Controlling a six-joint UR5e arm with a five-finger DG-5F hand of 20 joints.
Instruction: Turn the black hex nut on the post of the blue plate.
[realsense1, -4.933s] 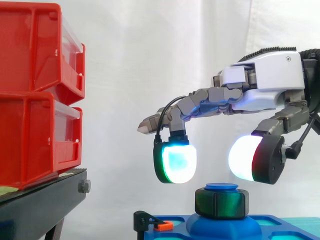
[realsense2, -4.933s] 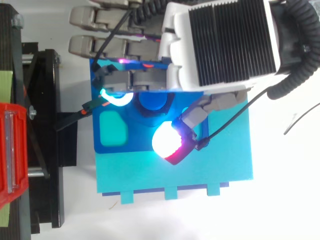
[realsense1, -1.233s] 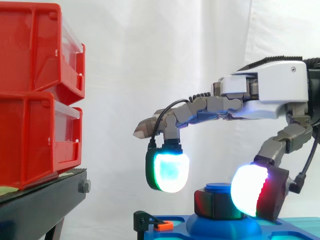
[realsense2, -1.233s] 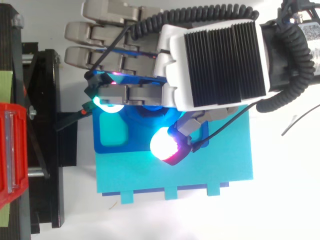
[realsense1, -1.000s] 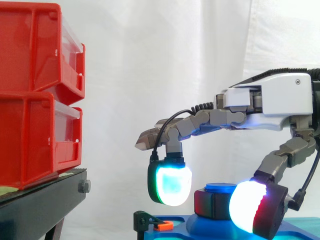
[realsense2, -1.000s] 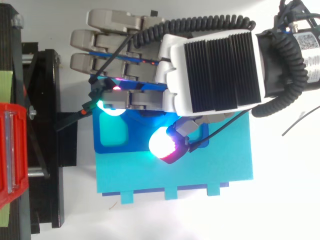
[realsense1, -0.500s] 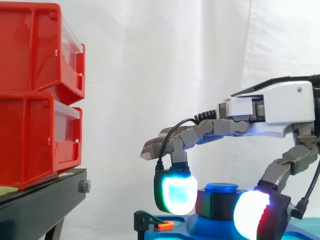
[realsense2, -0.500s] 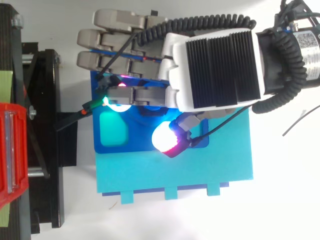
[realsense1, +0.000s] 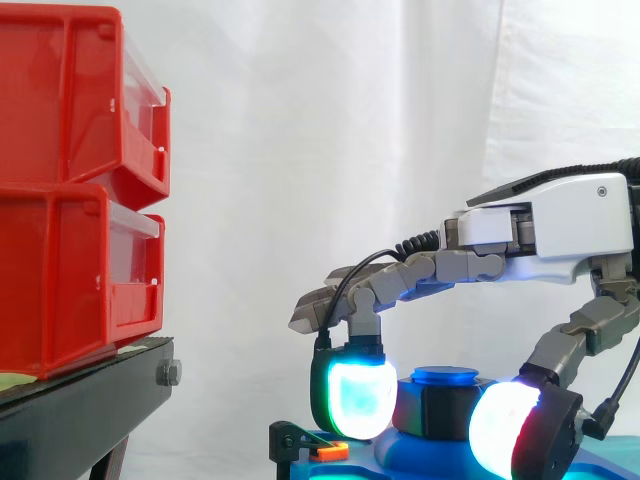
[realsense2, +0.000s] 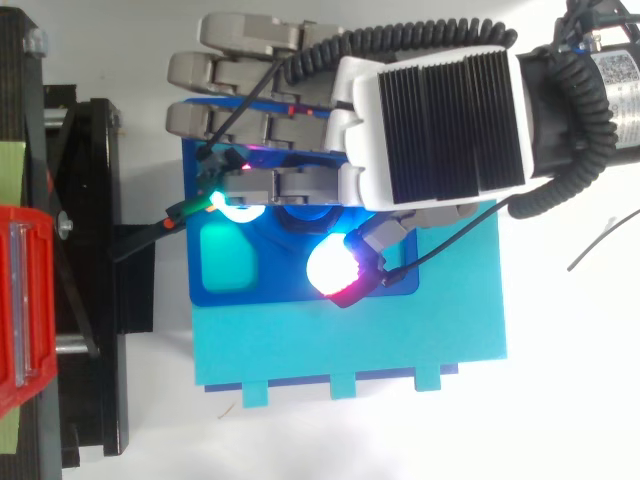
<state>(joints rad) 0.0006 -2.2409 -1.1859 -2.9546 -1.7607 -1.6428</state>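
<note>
The nut (realsense1: 432, 410) is black, chunky and hex-sided, with green and red glow on its faces. It sits level on the post (realsense1: 445, 376), whose round blue cap pokes out just above it. The post stands upright on a domed hump of the blue plate (realsense2: 270, 285) — that lies flat on a turquoise board (realsense2: 350, 350), with a rounded teal pocket near its left end.

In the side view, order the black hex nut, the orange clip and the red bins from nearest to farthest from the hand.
1. Black hex nut, between the hand's pads.
2. Orange clip, low left of the nut.
3. Red bins, far left.
</note>
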